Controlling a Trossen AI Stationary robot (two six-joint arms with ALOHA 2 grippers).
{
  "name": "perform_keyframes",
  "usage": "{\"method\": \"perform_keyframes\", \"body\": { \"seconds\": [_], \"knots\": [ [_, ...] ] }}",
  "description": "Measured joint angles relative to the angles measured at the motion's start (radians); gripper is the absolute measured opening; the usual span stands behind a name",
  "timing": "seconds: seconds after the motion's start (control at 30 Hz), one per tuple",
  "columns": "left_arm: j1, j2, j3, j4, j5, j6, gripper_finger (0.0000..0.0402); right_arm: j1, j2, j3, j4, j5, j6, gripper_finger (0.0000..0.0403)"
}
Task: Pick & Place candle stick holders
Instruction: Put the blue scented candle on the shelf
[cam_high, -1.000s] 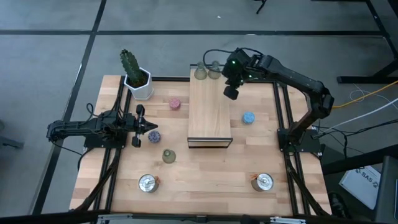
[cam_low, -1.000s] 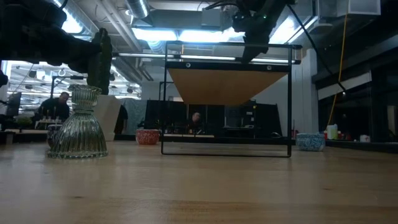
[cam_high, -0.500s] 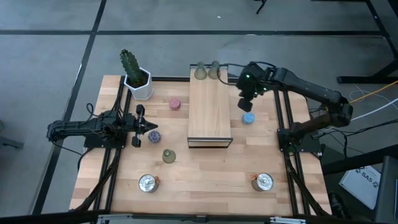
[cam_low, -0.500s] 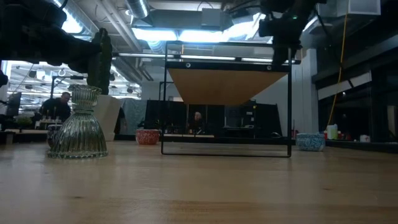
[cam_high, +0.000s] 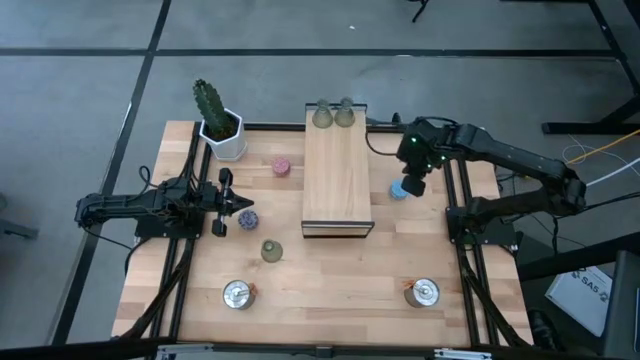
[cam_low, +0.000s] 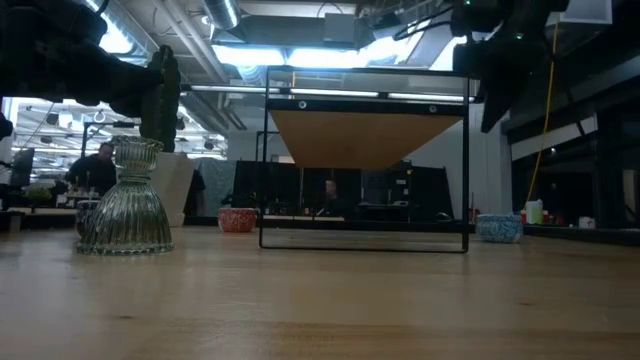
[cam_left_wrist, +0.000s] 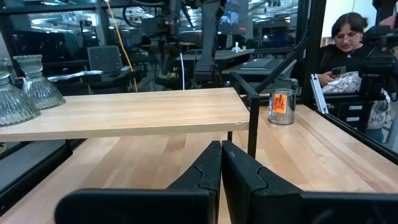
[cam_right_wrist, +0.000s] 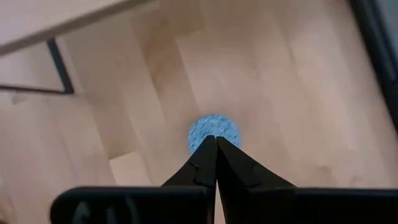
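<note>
With our right gripper (cam_high: 411, 186) poised above the blue holder (cam_high: 399, 189), which sits on the table at three o'clock of the wooden board (cam_high: 336, 180), fingers pressed together, we should spread them wide and centre before descending.

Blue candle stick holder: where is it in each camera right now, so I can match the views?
High view: blue holder on the table, right of the wooden board, partly under the right gripper.
Low view: at right, outside the board's black frame.
Left wrist view: not in it.
Right wrist view: centre, just beyond the shut fingertips.
Shared landmark: the wooden board.
</note>
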Motion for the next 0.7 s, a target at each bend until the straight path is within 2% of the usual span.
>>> {"method": "perform_keyframes", "body": {
  "seconds": [0.4,0.7],
  "knots": [
    [0.000,0.000,0.000,0.000,0.000,0.000,0.0006,0.061,-0.020,-0.080,-0.027,-0.023,-0.008,0.0064],
    [0.000,0.000,0.000,0.000,0.000,0.000,0.0006,0.098,-0.018,-0.125,0.014,-0.023,0.086,0.0156]
  ]
}}
